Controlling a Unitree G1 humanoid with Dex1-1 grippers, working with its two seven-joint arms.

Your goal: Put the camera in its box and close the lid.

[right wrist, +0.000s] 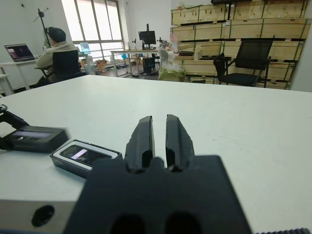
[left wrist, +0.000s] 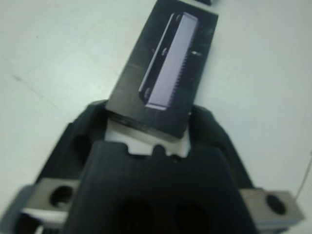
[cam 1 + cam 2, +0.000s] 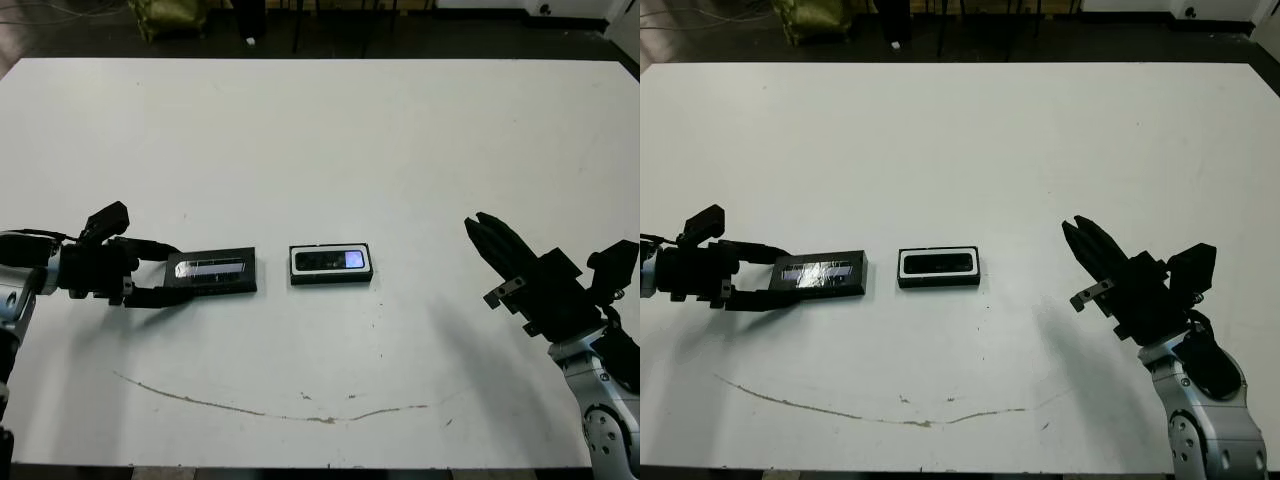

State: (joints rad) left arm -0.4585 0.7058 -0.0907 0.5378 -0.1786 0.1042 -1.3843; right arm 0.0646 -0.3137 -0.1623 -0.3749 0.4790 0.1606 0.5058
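The camera (image 3: pixel 330 261), a slim black bar with a small lit screen, lies inside the white-lined black box (image 3: pixel 331 280) at the table's middle. Just left of the box lies the lid (image 3: pixel 214 270), flat and black with a silvery strip; the two are a little apart. My left gripper (image 3: pixel 178 275) reaches in from the left, and its fingers (image 2: pixel 73 141) clasp the lid's (image 2: pixel 165 68) near end from both sides. My right gripper (image 3: pixel 472 228) hovers above the table well right of the box, shut and holding nothing, its fingers (image 1: pixel 141 136) pointing towards the table's far side.
A thin brown curved mark (image 3: pixel 270 410) runs along the table near its front edge. Beyond the far edge, a person (image 1: pixel 54 51) sits at a desk, with chairs and shelves of boxes behind. White tabletop spreads around the box and lid.
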